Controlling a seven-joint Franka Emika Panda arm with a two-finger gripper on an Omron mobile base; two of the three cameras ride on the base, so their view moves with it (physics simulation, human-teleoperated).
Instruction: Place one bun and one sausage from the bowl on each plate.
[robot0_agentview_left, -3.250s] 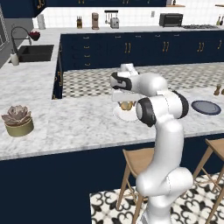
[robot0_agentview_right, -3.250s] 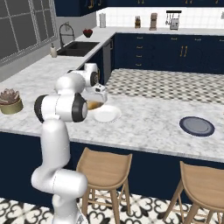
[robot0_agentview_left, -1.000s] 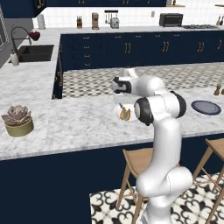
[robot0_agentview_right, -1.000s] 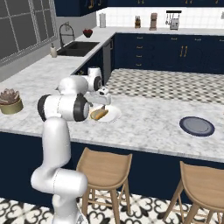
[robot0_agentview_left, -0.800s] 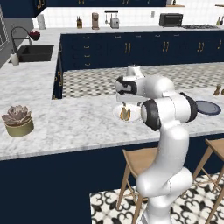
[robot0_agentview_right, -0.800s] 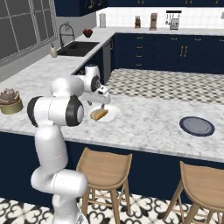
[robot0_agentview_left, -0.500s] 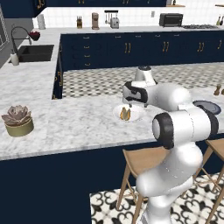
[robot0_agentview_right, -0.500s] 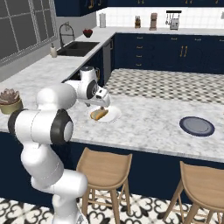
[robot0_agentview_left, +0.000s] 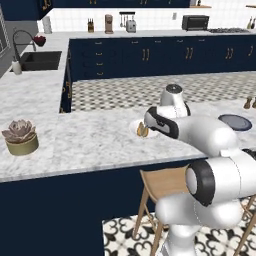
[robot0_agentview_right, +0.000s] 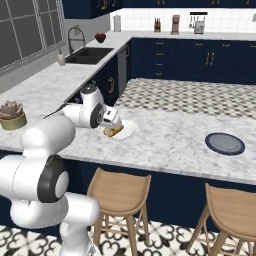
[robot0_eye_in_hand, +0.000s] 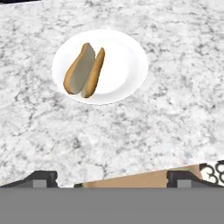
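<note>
Left base view: behind the arm's left, facing forward and down over the marble counter, at middle range. Right base view: behind its right, same facing and range. Hand view: close, looking down on the white plate and its bun. All three share that plate and the surrounding counter

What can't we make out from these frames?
- Left base view: white plate mostly hidden behind the arm; bun too small to read.
- Right base view: gripper covers part of the bun; whether a sausage lies there is unclear.
</note>
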